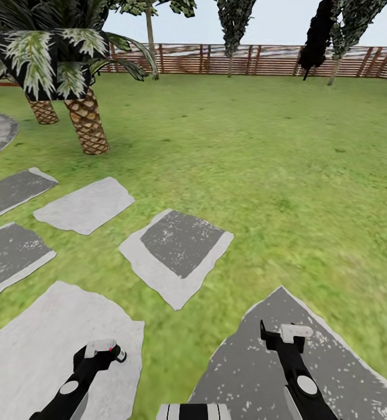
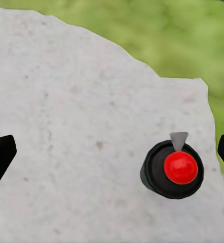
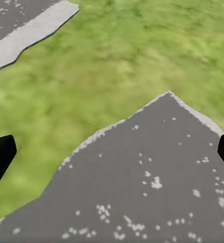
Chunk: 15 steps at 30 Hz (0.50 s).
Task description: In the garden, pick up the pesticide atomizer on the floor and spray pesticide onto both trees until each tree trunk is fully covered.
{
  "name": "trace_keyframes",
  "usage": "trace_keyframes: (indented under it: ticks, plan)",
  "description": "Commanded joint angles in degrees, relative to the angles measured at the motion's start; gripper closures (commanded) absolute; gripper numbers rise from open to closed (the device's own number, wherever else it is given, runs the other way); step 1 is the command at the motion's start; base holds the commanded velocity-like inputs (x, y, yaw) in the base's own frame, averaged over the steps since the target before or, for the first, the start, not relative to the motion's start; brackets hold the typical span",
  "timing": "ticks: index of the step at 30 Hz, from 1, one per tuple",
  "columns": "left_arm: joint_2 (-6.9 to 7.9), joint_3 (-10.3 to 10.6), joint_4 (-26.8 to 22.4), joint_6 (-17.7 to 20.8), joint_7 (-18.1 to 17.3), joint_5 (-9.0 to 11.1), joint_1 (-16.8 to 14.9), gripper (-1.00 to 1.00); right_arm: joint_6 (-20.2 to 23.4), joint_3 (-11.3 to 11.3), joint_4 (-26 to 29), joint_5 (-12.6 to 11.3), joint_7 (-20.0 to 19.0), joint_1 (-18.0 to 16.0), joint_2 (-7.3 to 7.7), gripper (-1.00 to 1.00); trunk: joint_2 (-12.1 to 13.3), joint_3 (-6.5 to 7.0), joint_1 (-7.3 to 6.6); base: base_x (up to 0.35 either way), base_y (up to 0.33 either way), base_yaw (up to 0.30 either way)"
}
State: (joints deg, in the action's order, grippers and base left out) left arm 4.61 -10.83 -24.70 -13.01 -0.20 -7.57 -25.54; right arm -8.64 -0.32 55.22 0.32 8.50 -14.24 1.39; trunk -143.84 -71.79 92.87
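Black, red-capped pesticide atomizer (image 2: 172, 169) stands end-on on the pale stone slab (image 2: 66, 101) between the spread left pincer (image 2: 114, 151) fingers, off-centre — right pincer (image 1: 282, 332), also spread, lies farther

Bright, even daylight falls across the lawn (image 1: 275, 163). The palm (image 1: 88, 125) casts only a faint shadow. The grass textures look soft and blurred.

Stepping stones (image 1: 179, 251) in lawn (image 1: 287, 175); palm (image 1: 85, 116) left, fence (image 1: 263, 60) behind.
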Motion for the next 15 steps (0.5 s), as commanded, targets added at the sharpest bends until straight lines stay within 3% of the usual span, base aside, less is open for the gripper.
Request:
trace_keyframes:
  ticks: [1, 15]
  plan:
    - [-0.04, -0.3, 0.1, -0.24, -0.04, -0.6, -0.04, -1.0, -0.15, 0.06, -0.03, 0.03, 0.2, -0.01, 0.01, -1.0, -0.01, -0.09, -0.01, 0.001, 0.003, 0.0]
    - [-0.07, 0.08, 0.19, -0.58, -0.06, -0.75, -0.04, -1.0, -0.15, 0.06, -0.12, 0.03, 0.2, -0.02, 0.01, -1.0, -0.19, -4.16, 0.32, 0.0, 0.0, 0.0]
